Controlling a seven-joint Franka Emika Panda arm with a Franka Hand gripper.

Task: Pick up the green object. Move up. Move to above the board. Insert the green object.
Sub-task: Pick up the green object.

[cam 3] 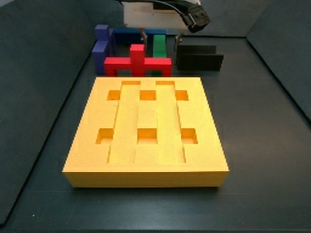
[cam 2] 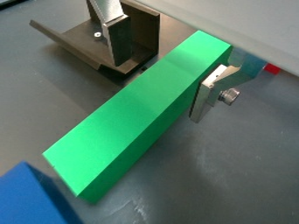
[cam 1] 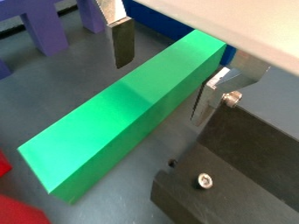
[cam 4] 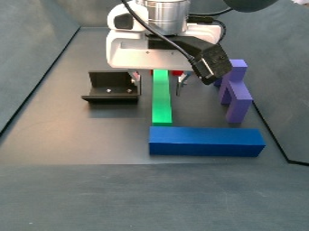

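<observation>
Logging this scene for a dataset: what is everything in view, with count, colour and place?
green object: one, green, on the floor between the end effector's fingers.
board: one, orange-yellow, foreground of a side view.
red cross-shaped block: one, red, behind the board.
blue block: one, blue, across the green object's end.
purple block: one, purple, beside the green object.
fixture: one, dark, on its other side.
end effector: one, silver fingers, open, straddling the green object.

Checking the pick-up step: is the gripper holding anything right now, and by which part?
Nothing is held yet. The gripper straddles the middle of the green bar, which lies on the floor, with a gap visible between each finger and the bar.
</observation>
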